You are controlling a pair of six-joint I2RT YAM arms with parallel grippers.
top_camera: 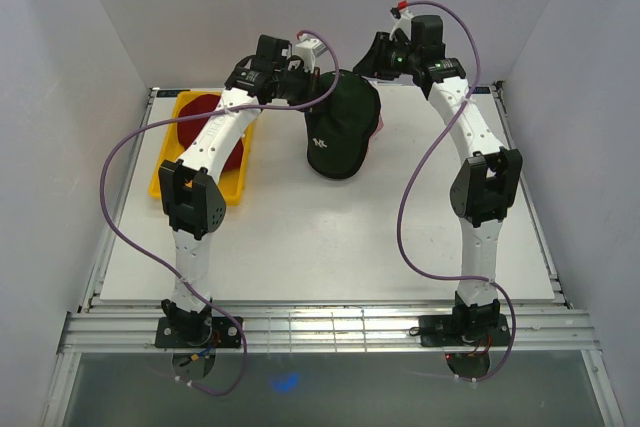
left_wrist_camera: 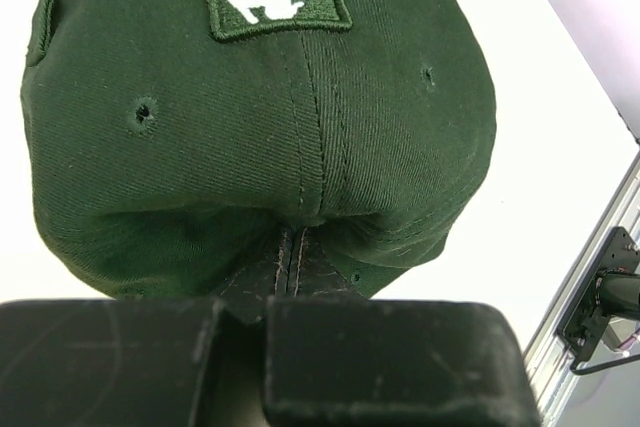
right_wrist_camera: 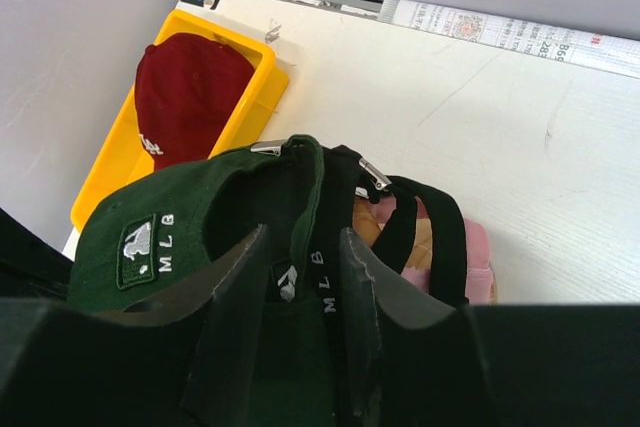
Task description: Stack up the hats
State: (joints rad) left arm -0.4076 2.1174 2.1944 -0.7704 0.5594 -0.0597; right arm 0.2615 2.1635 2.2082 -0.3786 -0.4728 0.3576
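Left gripper (left_wrist_camera: 245, 322) pads are pressed together, pinching a fold of the green cap (left_wrist_camera: 280, 117) at its crown seam. The right gripper (right_wrist_camera: 300, 247) straddles that cap's rear edge and the strap of the black cap (right_wrist_camera: 440, 227); whether its fingers actually nip them I cannot tell. The green cap lies over the black one, just beside the yellow tray (right_wrist_camera: 265, 72). The tray holds the red cap (right_wrist_camera: 185, 92) and lies in the corner of the counter (right_wrist_camera: 480, 127), by the wall. Past the caps, away from the tray, bare counter runs to the far edge.
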